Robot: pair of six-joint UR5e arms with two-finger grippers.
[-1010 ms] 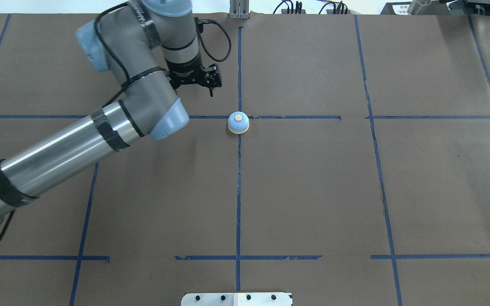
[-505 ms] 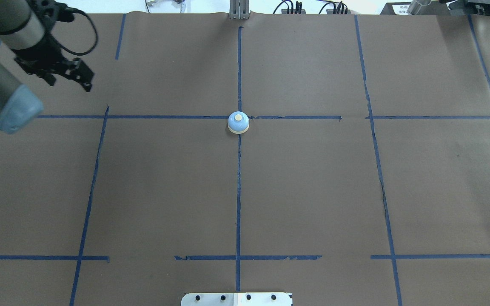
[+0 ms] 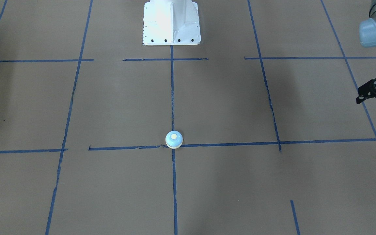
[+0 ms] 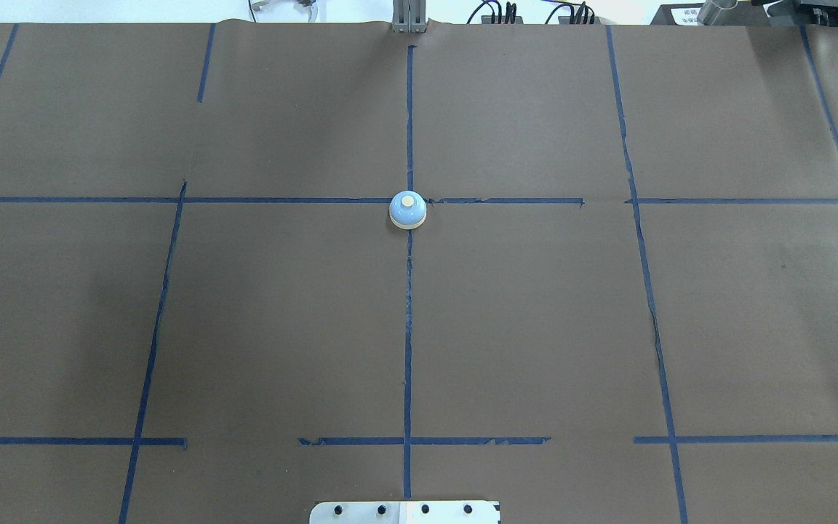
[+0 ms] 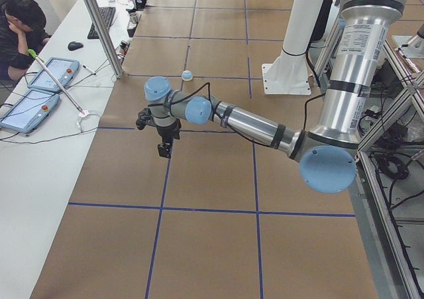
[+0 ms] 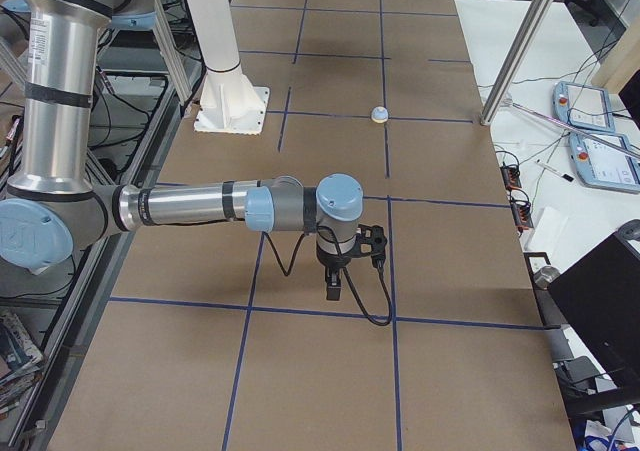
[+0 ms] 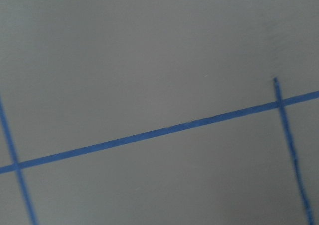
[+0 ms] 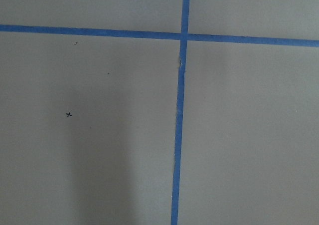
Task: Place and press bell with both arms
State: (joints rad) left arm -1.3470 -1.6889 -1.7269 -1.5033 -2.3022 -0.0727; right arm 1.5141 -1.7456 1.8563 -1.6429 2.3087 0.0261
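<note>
At the centre of the overhead view, on a crossing of the blue tape lines [image 4: 506, 200], the bell [image 4: 407, 210] is seen upright on the brown paper [image 4: 535, 327], touched by nothing. Placing is judged done, and the press remains. For that, a gripper is best brought straight above the cream button [image 4: 407, 200] and lowered vertically and gently, so that the light bell is not shoved sideways. Neither arm is shown overhead. The left gripper [image 3: 375, 93] is cut by the right edge of the front-facing view and the right gripper [image 6: 334, 286] appears only in the right side view, so the spread of either's fingers cannot be told. Only tape and paper are caught by the wrist cameras.
</note>
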